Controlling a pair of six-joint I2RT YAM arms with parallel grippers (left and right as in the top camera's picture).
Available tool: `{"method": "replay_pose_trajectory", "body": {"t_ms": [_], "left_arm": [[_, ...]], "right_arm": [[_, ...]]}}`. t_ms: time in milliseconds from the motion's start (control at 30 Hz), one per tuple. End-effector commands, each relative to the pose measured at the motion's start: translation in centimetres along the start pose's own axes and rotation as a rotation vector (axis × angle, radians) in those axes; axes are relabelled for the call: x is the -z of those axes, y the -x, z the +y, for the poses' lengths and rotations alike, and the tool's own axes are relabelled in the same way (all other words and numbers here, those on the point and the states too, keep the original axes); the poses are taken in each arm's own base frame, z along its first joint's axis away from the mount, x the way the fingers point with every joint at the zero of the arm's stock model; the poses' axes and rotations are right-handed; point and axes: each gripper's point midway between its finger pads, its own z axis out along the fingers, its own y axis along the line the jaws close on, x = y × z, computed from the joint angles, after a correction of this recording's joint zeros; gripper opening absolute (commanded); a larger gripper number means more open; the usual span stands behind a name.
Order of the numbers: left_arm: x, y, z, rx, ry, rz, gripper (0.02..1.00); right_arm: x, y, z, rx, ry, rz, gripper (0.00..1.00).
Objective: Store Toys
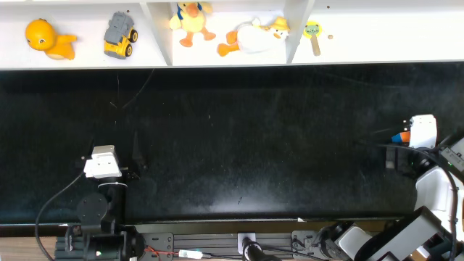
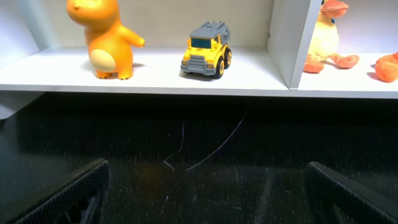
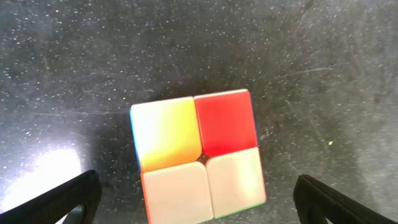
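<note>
Nearest the right wrist lens, my right gripper (image 3: 194,186) is hanging with its fingers spread wide; the colour cube (image 3: 198,155) is lying between them on the black table (image 3: 311,56), touching neither; in the left wrist view my left gripper (image 2: 205,169) is gaping too, facing the white shelf (image 2: 249,78) where an orange figure (image 2: 106,37) and a yellow truck (image 2: 206,48) are standing; from above, I am seeing the cube sitting at the table's right side, well apart from the shelf.
</note>
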Motion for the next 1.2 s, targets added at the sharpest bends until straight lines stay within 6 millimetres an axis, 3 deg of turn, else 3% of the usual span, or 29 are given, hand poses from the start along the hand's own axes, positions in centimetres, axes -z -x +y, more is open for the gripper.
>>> {"method": "replay_pose_trajectory", "body": {"t_ms": [33,167,467,767,933,1200], "left_arm": [[0.0,0.1,0.0,0.01,0.001,-0.008,0.998],[0.1,0.1,0.0,0.01,0.001,-0.009,0.998],[0.1,0.1,0.0,0.01,0.001,-0.009,0.998],[0.0,0.1,0.0,0.01,0.001,-0.008,0.998],[0.0,0.1,0.0,0.01,0.001,-0.008,0.998],[0.1,0.1,0.0,0.01,0.001,-0.009,0.998]], "right_arm": [[0.0,1.2,1.5,-0.06,0.09,-0.089,0.976],[-0.2,1.5,1.5,-0.129,0.098,-0.104,0.934],[-1.2,-0.1,0.8,-0.152,0.056,-0.022,0.783],[-1.1,0.5,0.3,-0.195,0.035,-0.045,0.603],[-0.6,2.8,0.0,-0.257,0.029,-0.086,0.562],[1.4,9.8,-0.4,-0.314,0.031,-0.21,0.496]]}}
